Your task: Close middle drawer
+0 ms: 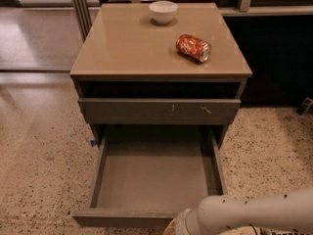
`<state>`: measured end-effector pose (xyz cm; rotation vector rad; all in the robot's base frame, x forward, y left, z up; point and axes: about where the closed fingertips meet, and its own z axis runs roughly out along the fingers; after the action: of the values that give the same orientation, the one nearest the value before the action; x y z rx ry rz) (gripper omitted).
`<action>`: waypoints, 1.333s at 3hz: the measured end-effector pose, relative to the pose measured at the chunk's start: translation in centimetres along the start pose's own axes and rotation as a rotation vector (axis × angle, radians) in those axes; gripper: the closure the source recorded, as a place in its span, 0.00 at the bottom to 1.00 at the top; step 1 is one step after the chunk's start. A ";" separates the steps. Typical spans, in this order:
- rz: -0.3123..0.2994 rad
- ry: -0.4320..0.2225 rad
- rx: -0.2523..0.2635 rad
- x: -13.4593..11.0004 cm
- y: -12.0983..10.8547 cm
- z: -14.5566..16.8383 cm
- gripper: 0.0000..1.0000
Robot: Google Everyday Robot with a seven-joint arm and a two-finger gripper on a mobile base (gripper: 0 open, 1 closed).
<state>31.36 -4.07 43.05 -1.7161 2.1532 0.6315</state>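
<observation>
The middle drawer (151, 177) is pulled far out of the grey-brown cabinet (98, 72). Its deep grey tray is bare, and its plain front edge (122, 217) lies near the bottom of the camera view. Above it sits a drawer front with small white scratch marks (159, 110), pushed in. My white arm (254, 212) comes in from the bottom right. My gripper (175, 227) is at the bottom edge, just in front of the open drawer's front and right of its middle. It is mostly cut off by the frame.
A white bowl (163, 11) and a red soda can (193, 47) lying on its side rest on the cabinet top. Speckled floor (39, 170) lies to the left and right. A dark wall panel (279, 53) stands at the right, and metal posts (78, 6) behind left.
</observation>
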 end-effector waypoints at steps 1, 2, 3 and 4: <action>-0.013 0.001 0.057 -0.4 -2.2 -0.1 1.00; -0.010 0.006 0.122 -0.4 -4.8 -0.9 1.00; -0.010 0.006 0.122 -0.4 -4.8 -0.9 1.00; 0.013 -0.011 0.151 -0.6 -6.4 -1.3 1.00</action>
<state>37.80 -5.41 43.52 -1.6173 2.1471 0.4666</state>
